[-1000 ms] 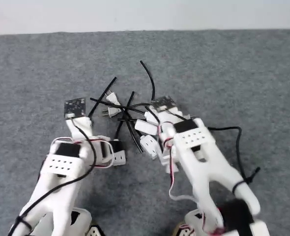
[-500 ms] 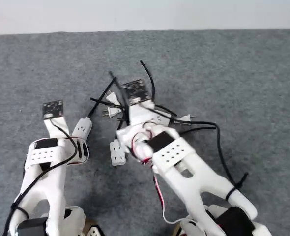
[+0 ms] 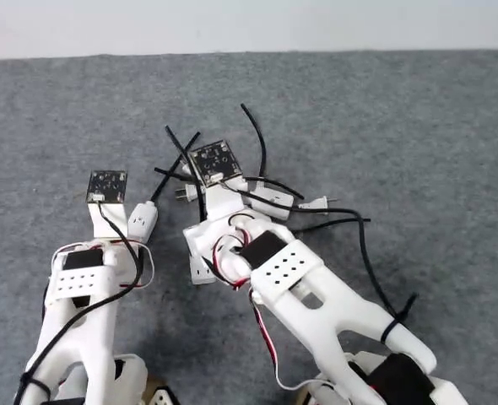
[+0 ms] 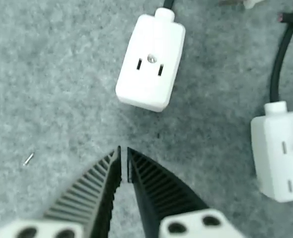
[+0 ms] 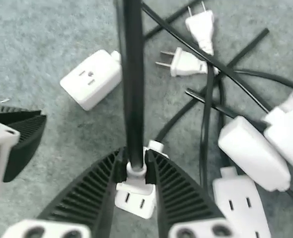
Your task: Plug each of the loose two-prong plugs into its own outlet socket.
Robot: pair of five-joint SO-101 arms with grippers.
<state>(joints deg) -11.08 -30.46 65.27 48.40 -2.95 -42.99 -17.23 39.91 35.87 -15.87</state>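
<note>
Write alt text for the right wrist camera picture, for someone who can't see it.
The right gripper grips a white plug at its black cord end. Two loose two-prong plugs lie beyond on grey carpet.

Your right gripper point(image 5: 135, 159) pinches a white plug point(image 5: 132, 197) at its neck, seemingly on the collar, with the black cord point(image 5: 132, 74) running up between the fingers. Beyond lie a plug point(image 5: 185, 63), a second plug point(image 5: 201, 25) and a far socket point(image 5: 89, 79).
</note>
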